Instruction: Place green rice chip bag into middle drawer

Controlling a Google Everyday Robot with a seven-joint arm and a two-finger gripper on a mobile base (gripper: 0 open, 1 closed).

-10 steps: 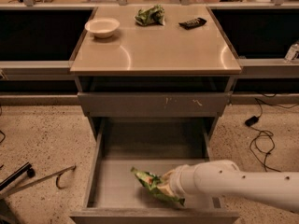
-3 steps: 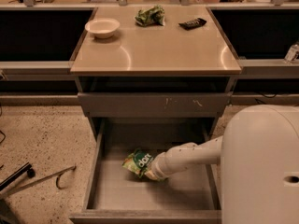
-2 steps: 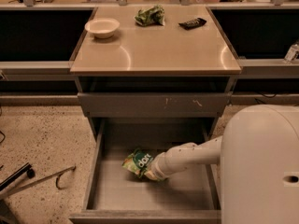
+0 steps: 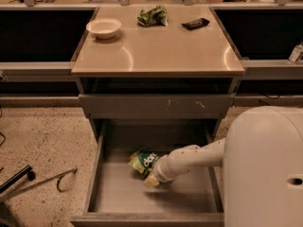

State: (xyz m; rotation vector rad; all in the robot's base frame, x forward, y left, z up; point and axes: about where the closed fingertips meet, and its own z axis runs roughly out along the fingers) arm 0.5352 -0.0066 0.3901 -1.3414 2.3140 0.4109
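Note:
The green rice chip bag (image 4: 143,161), light green with a white oval logo, lies low in the open middle drawer (image 4: 99,174), left of centre on its floor. My gripper (image 4: 151,178) is at the end of the white arm, which reaches into the drawer from the right. It is right against the bag's lower right edge. The arm's end hides the contact with the bag.
On the cabinet top (image 4: 156,46) are a white bowl (image 4: 104,27), a darker green lumpy bag (image 4: 152,15) and a black wrapper (image 4: 195,23). The shallow drawer front (image 4: 156,105) above is closed. My white body (image 4: 265,169) fills the lower right. A metal rod (image 4: 42,183) lies on the floor at left.
Since the earliest frame the arm has carried the bag from the drawer's front toward its middle left. Over the last second my gripper has opened and the bag has shifted slightly.

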